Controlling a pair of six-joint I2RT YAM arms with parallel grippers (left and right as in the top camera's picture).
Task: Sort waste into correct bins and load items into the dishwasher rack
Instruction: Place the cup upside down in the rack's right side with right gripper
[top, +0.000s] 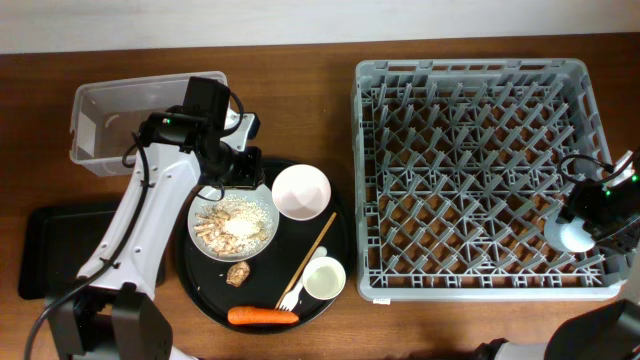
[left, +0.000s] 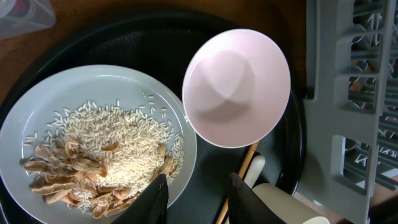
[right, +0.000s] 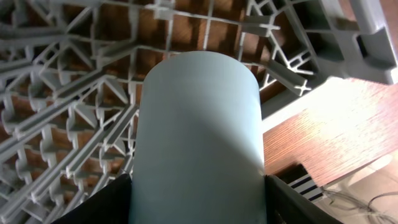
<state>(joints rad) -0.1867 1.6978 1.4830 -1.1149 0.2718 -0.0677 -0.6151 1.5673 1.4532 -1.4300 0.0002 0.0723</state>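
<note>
My left gripper (top: 236, 188) (left: 199, 202) hovers open over the far rim of the white plate (top: 262, 240) (left: 25, 124), which holds beige food scraps (top: 232, 222) (left: 106, 149). Nothing lies between its fingers. The pinkish bowl (top: 301, 190) (left: 236, 87), chopstick (top: 316, 248) (left: 249, 155), small white cup (top: 325, 278) (left: 280, 202), fork (top: 289, 296), brown lump (top: 238, 273) and carrot (top: 262, 316) lie around it. My right gripper (top: 582, 230) (right: 198, 202) flanks the light blue cup (top: 570, 237) (right: 199, 124) in the front right corner of the grey rack (top: 480, 60) (right: 74, 93). Whether its fingers still press the cup is unclear.
All the left-side items rest on a large round black tray (top: 200, 285) (left: 143, 43). A clear tub (top: 100, 130) stands at the back left and a shallow black tray (top: 50, 250) at the front left. Almost no gap lies between the round tray and the rack.
</note>
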